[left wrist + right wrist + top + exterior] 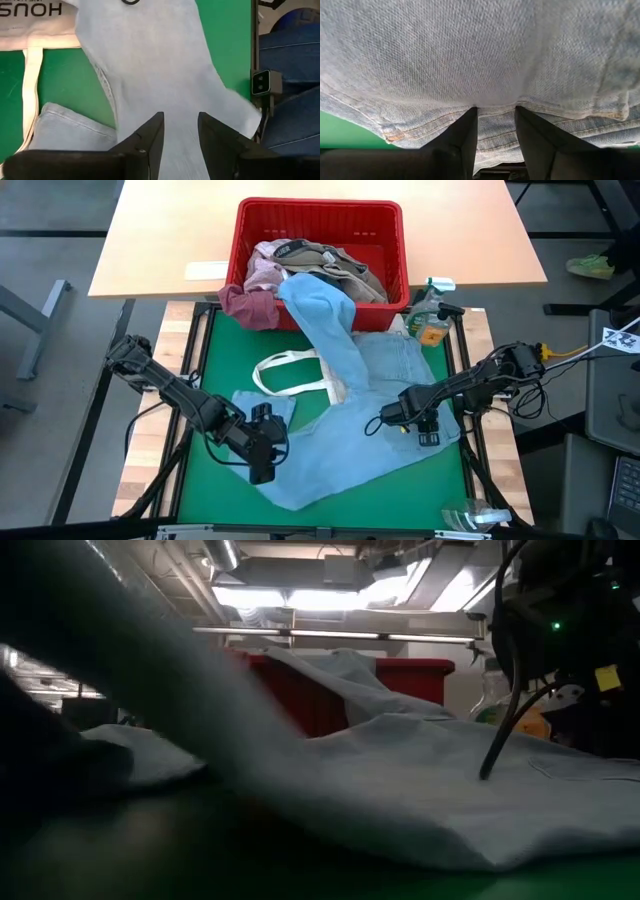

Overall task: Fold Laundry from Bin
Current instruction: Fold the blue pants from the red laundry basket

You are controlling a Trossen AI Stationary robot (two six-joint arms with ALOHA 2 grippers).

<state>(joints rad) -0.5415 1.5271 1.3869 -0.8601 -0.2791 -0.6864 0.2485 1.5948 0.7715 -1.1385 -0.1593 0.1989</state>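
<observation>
My right claw (pixel 428 429) is part open over the hem of the light blue jeans (pixel 375 395), one leg trailing into the red bin (pixel 395 240), while my left claw (pixel 262 457), fingers parted, hovers over the opposite edge, apparently to spread them on the green tabletop (pixel 215 370).

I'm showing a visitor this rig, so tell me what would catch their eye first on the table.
The light blue jeans dominate: they sprawl across the green mat, one leg trailing up over the rim of the red bin at the far edge, which is heaped with other laundry. The left gripper sits at the jeans' near-left edge, and the right gripper on their right side. A white tote bag peeks out beneath the denim.
</observation>
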